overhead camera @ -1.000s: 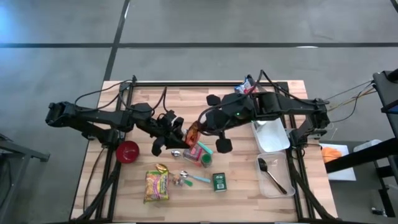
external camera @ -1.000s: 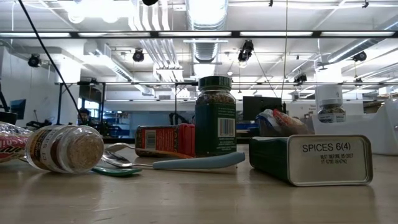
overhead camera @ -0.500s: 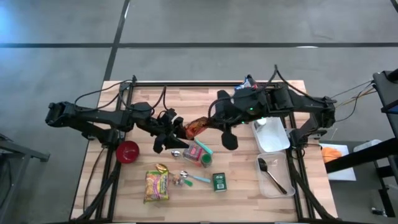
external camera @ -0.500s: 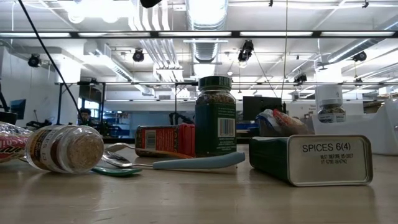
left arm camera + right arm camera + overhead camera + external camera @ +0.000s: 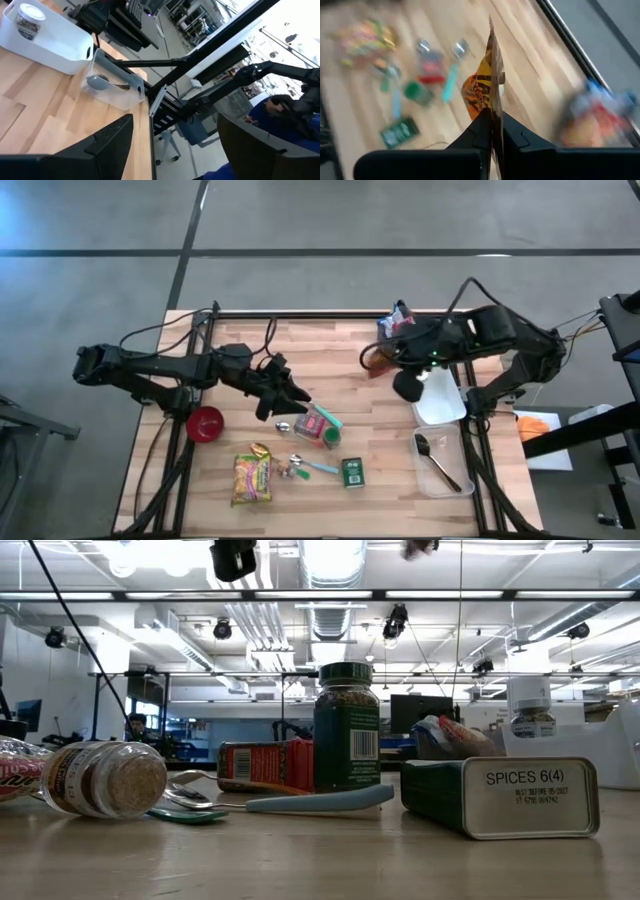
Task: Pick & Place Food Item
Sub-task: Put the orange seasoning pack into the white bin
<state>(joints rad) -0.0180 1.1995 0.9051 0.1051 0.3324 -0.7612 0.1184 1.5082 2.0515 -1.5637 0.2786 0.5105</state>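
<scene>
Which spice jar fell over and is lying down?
The clear jar of pale spice is lying on its side, its flat end showing. The green-lidded jar stands upright, and so does the little jar in the white bin.

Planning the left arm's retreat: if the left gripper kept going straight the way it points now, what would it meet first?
Likely nothing close. The left gripper, open and empty, points toward the right side; its wrist view shows bare table, then the clear bin holding a spoon. Height is unclear.

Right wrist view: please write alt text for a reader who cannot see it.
The right gripper is shut on an orange snack packet, held above the wooden table. Below lie blurred items, among them a green tin.
</scene>
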